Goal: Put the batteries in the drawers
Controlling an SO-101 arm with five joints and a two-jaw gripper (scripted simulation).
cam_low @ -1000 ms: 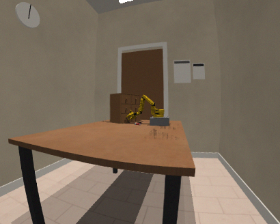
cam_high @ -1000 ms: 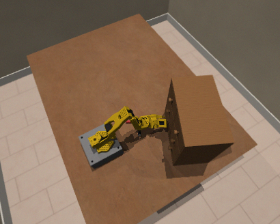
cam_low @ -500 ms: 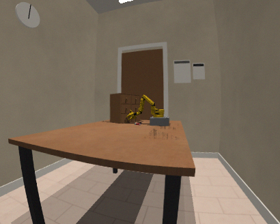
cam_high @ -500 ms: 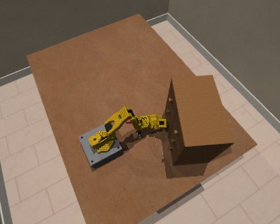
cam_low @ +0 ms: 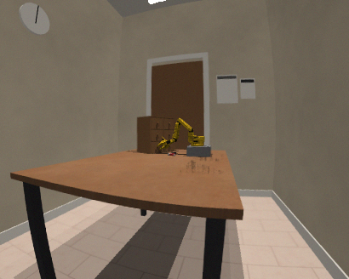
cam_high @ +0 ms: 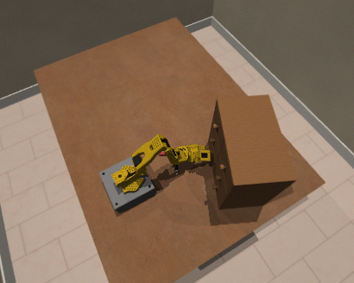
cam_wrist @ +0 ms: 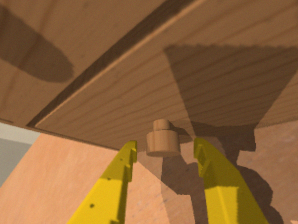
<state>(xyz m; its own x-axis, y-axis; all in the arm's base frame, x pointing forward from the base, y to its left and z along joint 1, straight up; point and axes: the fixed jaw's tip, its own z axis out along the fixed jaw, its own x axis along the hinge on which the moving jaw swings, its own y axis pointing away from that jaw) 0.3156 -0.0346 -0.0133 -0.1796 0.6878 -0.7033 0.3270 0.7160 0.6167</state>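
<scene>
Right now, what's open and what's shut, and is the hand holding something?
Hand: partly open, holding nothing.
Knob: between the fingers, a gap on each side, not gripped.
Drawers: all look shut.
Door: shut.

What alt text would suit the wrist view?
Two yellow claw fingers straddle a round wooden knob on a drawer front, with gaps on both sides of the knob. Brown table shows below.
</scene>
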